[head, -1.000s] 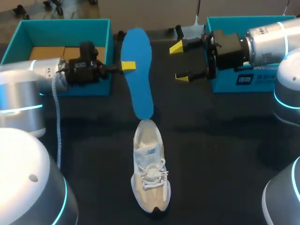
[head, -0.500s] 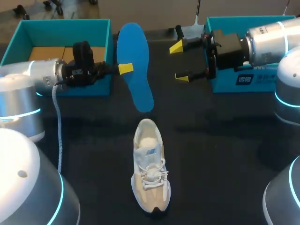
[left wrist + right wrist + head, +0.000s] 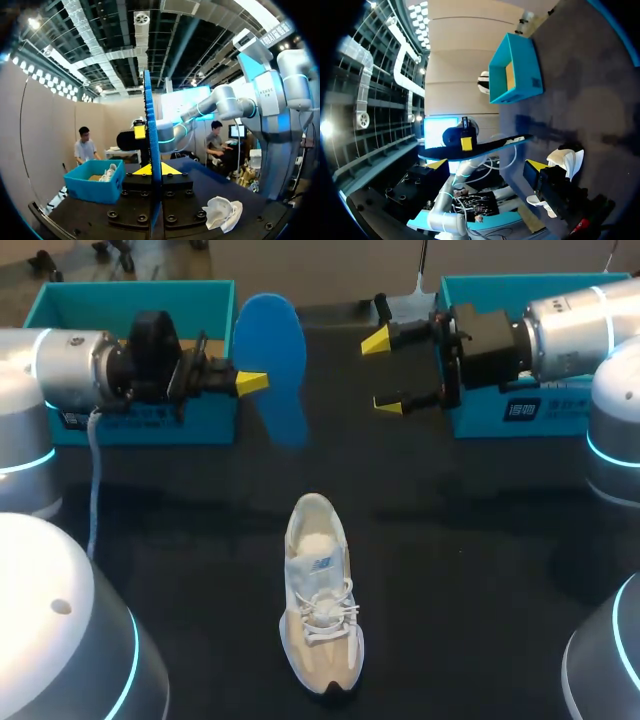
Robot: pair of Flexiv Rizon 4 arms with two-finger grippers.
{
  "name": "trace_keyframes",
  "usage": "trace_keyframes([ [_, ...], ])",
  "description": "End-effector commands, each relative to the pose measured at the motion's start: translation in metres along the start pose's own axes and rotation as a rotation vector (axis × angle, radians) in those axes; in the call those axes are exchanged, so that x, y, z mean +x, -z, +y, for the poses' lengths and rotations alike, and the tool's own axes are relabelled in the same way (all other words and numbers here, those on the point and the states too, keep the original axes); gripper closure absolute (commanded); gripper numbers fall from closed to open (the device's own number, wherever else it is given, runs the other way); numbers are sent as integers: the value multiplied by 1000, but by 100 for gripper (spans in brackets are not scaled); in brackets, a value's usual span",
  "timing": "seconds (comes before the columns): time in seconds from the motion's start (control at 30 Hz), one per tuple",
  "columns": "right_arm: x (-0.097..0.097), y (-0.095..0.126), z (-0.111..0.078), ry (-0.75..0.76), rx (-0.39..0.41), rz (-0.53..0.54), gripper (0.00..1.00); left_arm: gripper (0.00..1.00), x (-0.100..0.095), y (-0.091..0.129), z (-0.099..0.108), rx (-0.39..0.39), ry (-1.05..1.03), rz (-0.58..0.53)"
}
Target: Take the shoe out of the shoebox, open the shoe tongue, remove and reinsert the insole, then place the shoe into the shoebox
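— Where's everything?
— Box [image 3: 130, 287] at far left; shoe [image 3: 320, 610] lies mid-table, outside it. Insole [image 3: 272, 360] hangs in the air by that box, its edge pinched by the left gripper [image 3: 250, 382]. Right gripper [image 3: 382, 372] hovers spread wide, empty.
— Worry?
— That thin pinch. The floppy insole could twist or slip, then miss the shoe's mouth.

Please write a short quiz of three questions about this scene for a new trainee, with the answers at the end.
1. True or false: the insole lies inside the shoe.
2. Fill in: the right pincer, which holds nothing, is ____ (open or shut).
3. What grips the insole? A) the left pincer B) the right pincer C) nothing
Key: 1 false; 2 open; 3 A.
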State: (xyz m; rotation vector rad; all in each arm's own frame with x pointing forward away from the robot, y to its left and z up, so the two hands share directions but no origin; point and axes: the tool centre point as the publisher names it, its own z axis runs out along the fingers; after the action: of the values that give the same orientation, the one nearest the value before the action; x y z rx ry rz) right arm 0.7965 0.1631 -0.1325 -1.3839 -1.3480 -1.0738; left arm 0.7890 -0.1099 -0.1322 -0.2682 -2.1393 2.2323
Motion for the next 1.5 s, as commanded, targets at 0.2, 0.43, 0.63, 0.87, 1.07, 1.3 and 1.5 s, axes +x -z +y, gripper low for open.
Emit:
trace_keyframes([
  [0.2,0,-2,0,0,-1,-2,0,100,0,2,-6,-85,-277,58],
  [0.43,0,-2,0,0,-1,-2,0,100,17,6,-19,-87,-557,63],
  [0.63,0,-2,0,0,-1,-2,0,100,20,7,-20,-86,-579,78],
  [0.87,0,-2,0,0,-1,-2,0,100,20,7,-20,-86,-579,78],
  [1.07,0,-2,0,0,-1,-2,0,100,9,2,-29,-185,-815,87],
  [1.3,0,-2,0,0,-1,-2,0,100,7,4,-40,-303,-1125,74],
  [1.5,0,-2,0,0,-1,-2,0,100,7,4,-40,-303,-1125,74],
])
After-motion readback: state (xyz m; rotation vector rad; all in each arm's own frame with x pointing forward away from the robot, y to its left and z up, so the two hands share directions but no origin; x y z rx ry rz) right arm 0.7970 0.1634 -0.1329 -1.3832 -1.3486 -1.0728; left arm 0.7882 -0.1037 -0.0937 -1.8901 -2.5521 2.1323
